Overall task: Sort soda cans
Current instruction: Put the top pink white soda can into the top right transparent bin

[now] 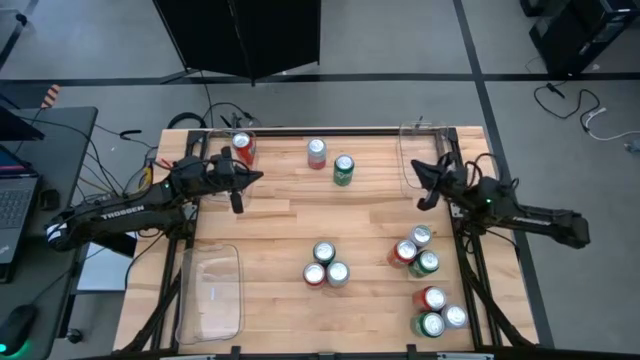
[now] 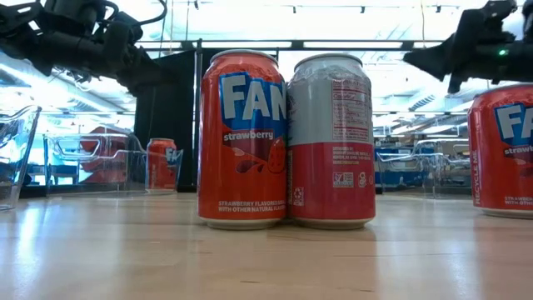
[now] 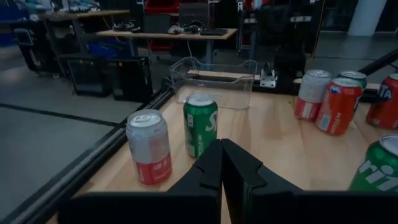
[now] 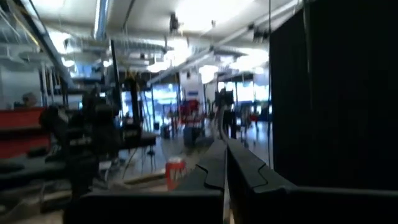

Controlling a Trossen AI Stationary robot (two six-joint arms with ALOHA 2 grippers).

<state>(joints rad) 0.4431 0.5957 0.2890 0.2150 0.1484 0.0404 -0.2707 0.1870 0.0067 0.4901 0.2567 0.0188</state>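
i'm between cans, i think: my left gripper [image 1: 237,200] hangs over the wooden table [image 1: 270,235] with its fingers pressed together on nothing, just beside the clear plastic bin [image 1: 218,140] at the far left corner, where one red can [image 1: 242,148] already stands. my right gripper [image 1: 428,196] is also pressed shut and empty, hovering by the second clear bin [image 1: 415,160] at the far right corner, which looks empty. a third clear bin [image 1: 210,290] lies at the near left, also with nothing in it. so the sorting has hardly begun, by my reckoning. the next move calls for me to spread the right fingers and reach for a can; the loose ones are the silver-and-red can [image 1: 316,152] and the green can [image 1: 343,169], standing just apart at the far middle. the rest stand in clusters: three silver-topped cans [image 1: 325,265] touching at the near centre, three more [image 1: 415,252] to the right, and another three [image 1: 436,312] at the near right edge. the table is pale planked wood, smooth and matte; the bins are thin, glossy, round-cornered plastic; the cans are slick painted metal cylinders with bare silver tops, likely to slip if pinched off-centre, and the touching ones leave little room for a finger.
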